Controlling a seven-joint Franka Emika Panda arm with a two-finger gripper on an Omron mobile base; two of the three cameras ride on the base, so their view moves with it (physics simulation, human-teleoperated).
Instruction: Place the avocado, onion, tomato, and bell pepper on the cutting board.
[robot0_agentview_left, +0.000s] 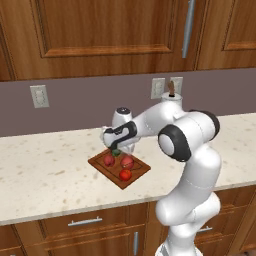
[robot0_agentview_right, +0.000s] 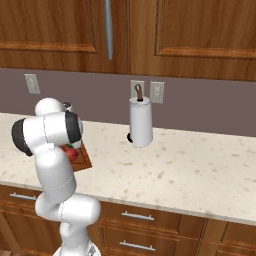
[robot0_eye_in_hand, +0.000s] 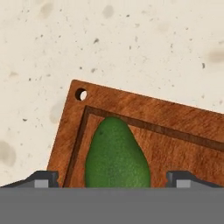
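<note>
**Avocado on the board, my fingers spread either side of it**

Left to right in the left base view: the bare speckled counter (robot0_agentview_left: 45, 170), then the cutting board (robot0_agentview_left: 137, 174) around the middle of the counter's depth, then my arm rising at the right.

On the board I count a dull dark red lump (robot0_agentview_left: 109, 160) at the left, a pinkish-red ball (robot0_agentview_left: 127, 161) beside it, and the bright tomato (robot0_agentview_left: 125, 174) nearest the front. The avocado (robot0_agentview_left: 116, 152) sits toward the back, directly under my gripper (robot0_agentview_left: 119, 148).

In the hand view the avocado (robot0_eye_in_hand: 116, 155) lies inside the board's groove, close to the corner with the hanging hole (robot0_eye_in_hand: 80, 94). My fingertips (robot0_eye_in_hand: 43, 178) stand wide apart, one on each side of the fruit, with a clear gap to it. Nothing is held.

Handling judgement: the avocado looks light, firm and smooth-skinned, tapered at one end, so it may roll if nudged. If it needs retaking, grip across the broad belly, not the narrow neck, with moderate pressure.

Assessment: four items appear on the board; I cannot confirm which red piece is the onion and which the pepper.

The paper towel roll (robot0_agentview_right: 141, 122) stands well apart to the right.
</note>
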